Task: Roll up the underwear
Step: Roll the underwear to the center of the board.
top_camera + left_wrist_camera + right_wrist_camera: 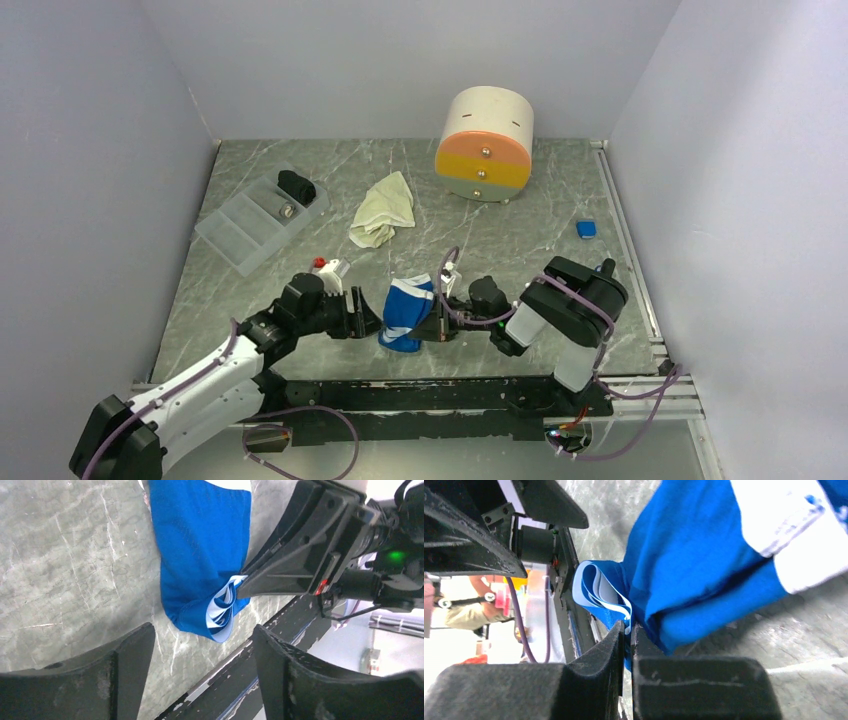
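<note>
The royal blue underwear with white trim lies partly folded near the table's front edge, between my two arms. My right gripper is shut on the folded near end of the blue underwear, pinching cloth between its fingers. In the left wrist view that same gripper bites the blue cloth. My left gripper stands open just left of the garment, nothing between its fingers. The pale cream-yellow underwear lies crumpled farther back.
A clear compartment tray at back left holds a black rolled bundle. A round cream drawer unit with orange and yellow fronts stands at the back. A small blue object lies right. The black front rail runs just below the garment.
</note>
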`<state>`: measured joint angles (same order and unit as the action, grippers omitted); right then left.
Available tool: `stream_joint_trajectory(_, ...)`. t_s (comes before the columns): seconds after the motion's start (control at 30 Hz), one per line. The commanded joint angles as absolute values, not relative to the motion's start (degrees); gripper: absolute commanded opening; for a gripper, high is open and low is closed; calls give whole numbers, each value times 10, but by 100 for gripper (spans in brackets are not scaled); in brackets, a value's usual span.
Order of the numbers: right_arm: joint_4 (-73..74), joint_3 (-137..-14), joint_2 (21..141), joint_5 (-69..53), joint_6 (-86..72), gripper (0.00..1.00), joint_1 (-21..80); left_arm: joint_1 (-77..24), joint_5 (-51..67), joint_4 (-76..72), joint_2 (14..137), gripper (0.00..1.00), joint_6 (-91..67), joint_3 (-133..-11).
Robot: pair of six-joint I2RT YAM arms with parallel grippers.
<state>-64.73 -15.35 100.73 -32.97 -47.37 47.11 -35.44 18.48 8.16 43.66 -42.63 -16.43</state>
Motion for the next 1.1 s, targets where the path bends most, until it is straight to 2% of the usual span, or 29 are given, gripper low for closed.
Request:
stream_joint_trajectory(0.0,-722,-162,1043,-355,-553,4,457,-352,214,98,446,69,-372,-194)
stream_joint_trajectory(0.2,-710,-169,1058,-354,-564,7,446,-352,272,61,456,33,-372,-182)
stream_joint_trajectory(0.3,-674,-172,1048,-345,-556,8,444,-353,332,18,487,22,-375,-170)
stream_joint_trajectory(0.5,-619,-181,1033,-331,-540,9,437,-370,367,-12,529,11,-368,-174)
stream_joint_trajectory(0.67,-602,-189,1036,-338,-532,10,430,-391,360,-64,570,11,-391,-174)
stream_joint_trajectory(0.8,-609,-187,1042,-342,-538,10,430,-396,299,-87,591,10,-409,-179)
stream_joint_trajectory(1.07,-632,-175,1035,-354,-548,17,424,-396,232,-126,660,5,-386,-185)
